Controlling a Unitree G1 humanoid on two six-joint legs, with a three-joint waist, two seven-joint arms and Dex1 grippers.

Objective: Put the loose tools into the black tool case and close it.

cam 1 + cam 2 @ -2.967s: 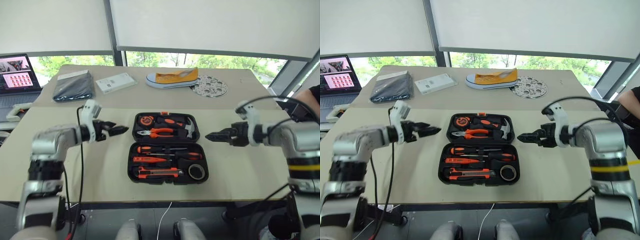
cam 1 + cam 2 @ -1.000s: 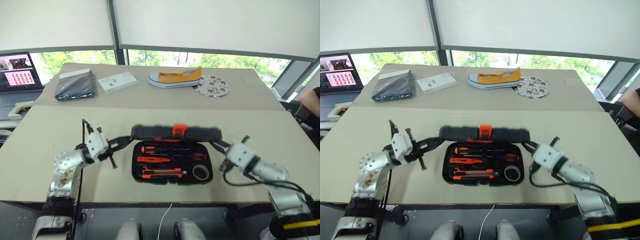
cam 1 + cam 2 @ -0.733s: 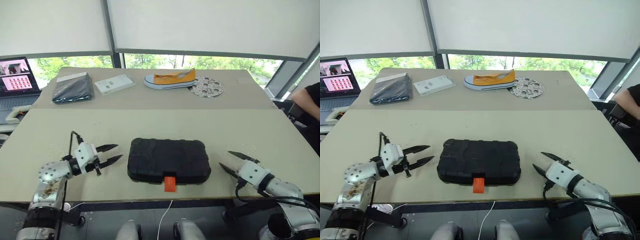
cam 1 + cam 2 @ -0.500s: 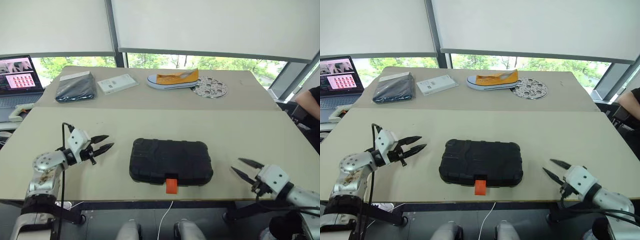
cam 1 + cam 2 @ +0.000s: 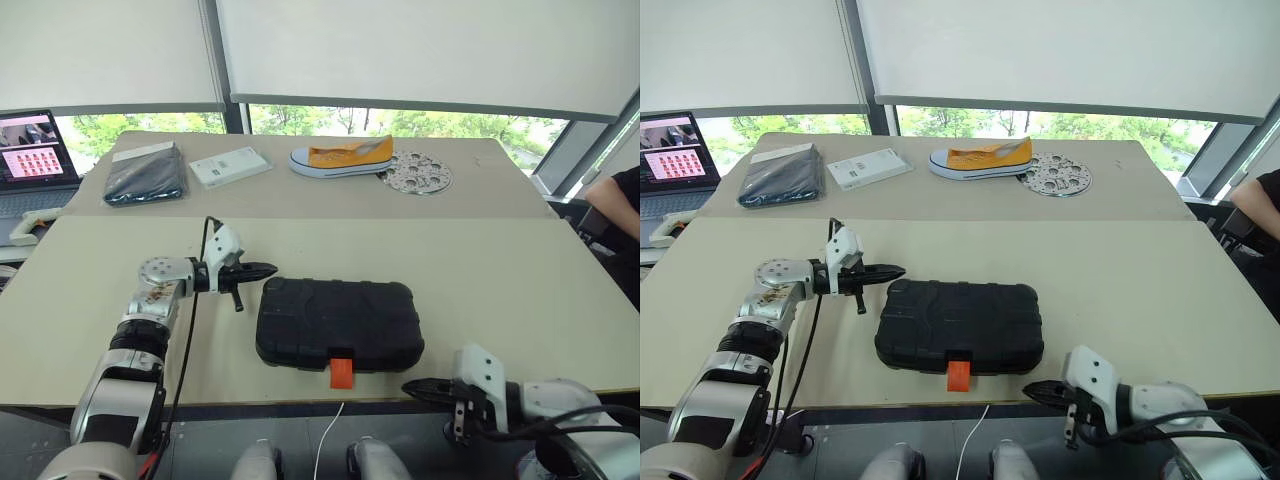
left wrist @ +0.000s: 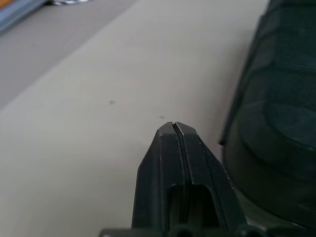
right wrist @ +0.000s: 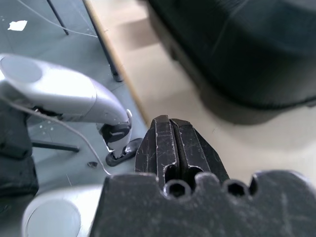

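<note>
Fingers of both grippers are clenched on nothing: the left gripper [image 5: 268,269] hovers just beside the far-left corner of the black tool case [image 5: 338,322], the right gripper [image 5: 412,387] off the worktop [image 5: 520,290] edge. Lid down mid-worktop, the case looks rigid, ribbed and probably weighty (tools presumably inside), so press its lid near the orange latch [image 5: 342,372], which hangs unfastened.

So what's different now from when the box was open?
The tool case got folded shut, its orange latch now at the near edge. Both grippers let go and closed: the left gripper sits by its far left corner, the right gripper pulled back to the table edge. The shoe and laptop stayed put.
</note>
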